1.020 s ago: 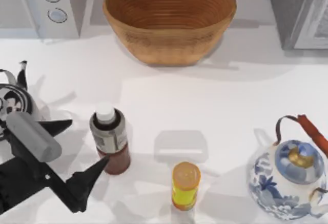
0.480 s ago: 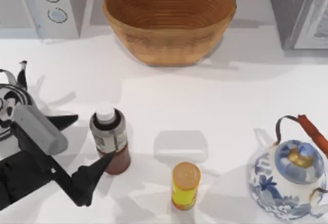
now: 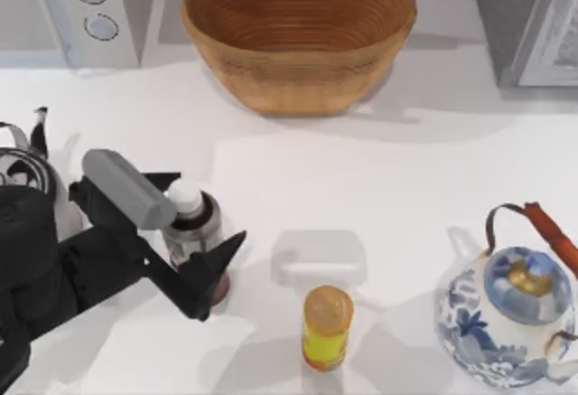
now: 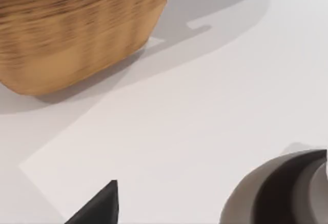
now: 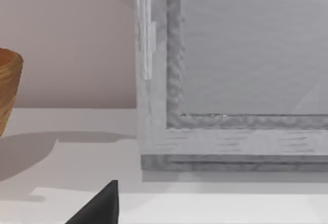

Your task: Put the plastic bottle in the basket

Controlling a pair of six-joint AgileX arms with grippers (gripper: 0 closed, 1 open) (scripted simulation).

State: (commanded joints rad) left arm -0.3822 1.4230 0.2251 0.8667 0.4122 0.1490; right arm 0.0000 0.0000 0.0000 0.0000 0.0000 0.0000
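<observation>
The plastic bottle [image 3: 191,223], white-capped with a grey label and a reddish-brown base, stands upright at the table's front left. My left gripper [image 3: 208,210] is open and straddles it, one finger [image 3: 163,181] behind the bottle and the other [image 3: 217,264] in front. Whether the fingers touch the bottle I cannot tell. In the left wrist view the bottle's [image 4: 277,193] grey shoulder sits well apart from one dark fingertip [image 4: 100,206]. The wicker basket [image 3: 298,79] stands at the back centre, and its wall [image 4: 77,34] shows ahead. My right arm is parked; one fingertip [image 5: 100,206] shows, set wide to the side.
A yellow canister [image 3: 327,327] with an orange top stands right of the bottle. A blue-and-white teapot [image 3: 510,314] sits front right, and another pot [image 3: 18,173] lies under my left arm. Grey appliances stand at the back left [image 3: 72,6] and back right [image 3: 533,15].
My left arm has swung right and forward, so its open fingers went from beside the bottle to either side of it. The bottle has not moved.
</observation>
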